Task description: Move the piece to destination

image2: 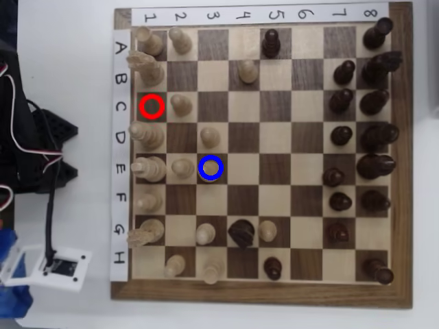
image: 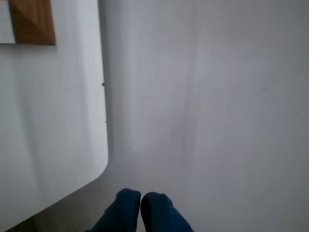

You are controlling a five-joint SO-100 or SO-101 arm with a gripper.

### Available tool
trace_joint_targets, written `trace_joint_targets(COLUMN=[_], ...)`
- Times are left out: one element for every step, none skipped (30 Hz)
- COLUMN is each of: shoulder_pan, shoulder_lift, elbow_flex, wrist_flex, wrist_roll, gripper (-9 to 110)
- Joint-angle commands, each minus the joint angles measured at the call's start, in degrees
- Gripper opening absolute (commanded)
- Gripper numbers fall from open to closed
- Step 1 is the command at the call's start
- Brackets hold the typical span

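We see gripper [image: 140,203] fingers closed, empty, off board; piece [image2: 211,166] sits inside blue-circled destination [image2: 221,159].

Dim, soft, blurry wrist view; bright, even, fairly sharp overhead view with faint shadows.

Wrist view: blue pincer [image: 140,199] cut off at bottom edge, blurred. Brown wooden chessboard corner [image: 33,21] cropped at top. Overhead: pincer mostly out of frame.
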Motion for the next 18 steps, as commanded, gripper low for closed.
trace_joint_targets(shoulder_pan=[2.7,2.5,2.4,2.2,2.1,2.1,1.9,1.8,1.8,1.5,1.4,1.2,1.1,1.1,1.0,1.0,0.9,0.9], shoulder_lift=[8.9,9.6,10.2,11.0,11.8,12.7,13.4,14.3,15.6,17.3,19.2,20.7,21.5,22.1,22.1,22.1,22.1,22.1], elbow_flex=[12.9,14.1,15.1,16.2,17.2,18.4,19.4,20.4,20.9,21.3,21.5,21.6,21.6,21.5,21.2,21.0,20.7,20.7], wrist_flex=[-4.0,-4.0,-3.9,-3.7,-3.7,-3.7,-3.7,-3.8,-3.3,-2.2,-0.6,1.0,2.5,3.8,4.7,5.5,6.3,6.9], wrist_roll=[0.4,1.0,1.5,2.0,2.0,2.0,2.4,2.5,2.6,3.1,3.3,3.3,3.2,3.1,3.0,2.9,2.8,2.6], gripper=[0,0,0,0,0,0,0,0,0,0,0,0,0,0,0,0,0,0])
